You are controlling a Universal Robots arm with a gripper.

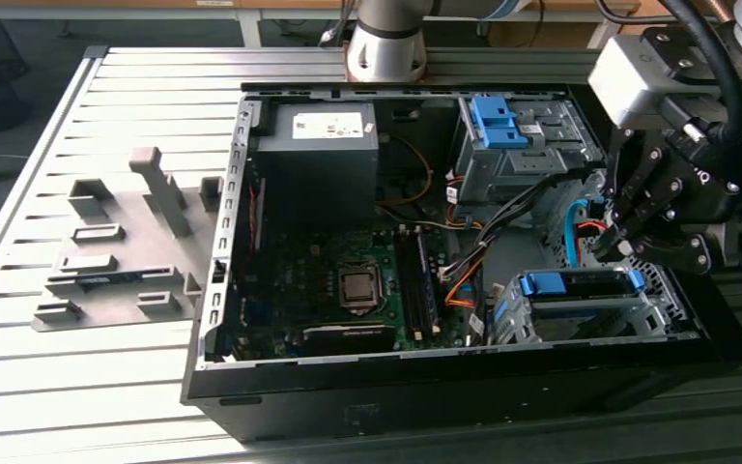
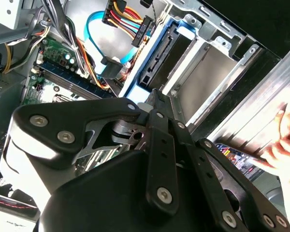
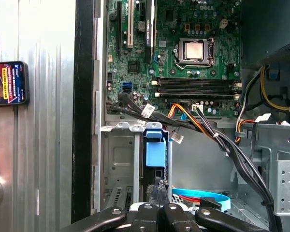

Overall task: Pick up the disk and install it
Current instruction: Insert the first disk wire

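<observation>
— What is the biggest thing under you?
— The slatted bench (image 1: pixel 113 77), and on it the open computer case (image 1: pixel 345 387), lying on its side with the board facing up

— Where is the disk?
— In the exterior view the disk (image 1: pixel 578 283) sits in the grey drive cage (image 1: pixel 603 319) at the case's corner on that view's right. Its blue frame shows in both wrist views (image 3: pixel 154 150) (image 2: pixel 157 65)

— And your jaws?
— They hang right at the disk's end. They do not grip it

— Anything smaller?
— A phone (image 3: pixel 7 82) on the bench beside the case
</observation>
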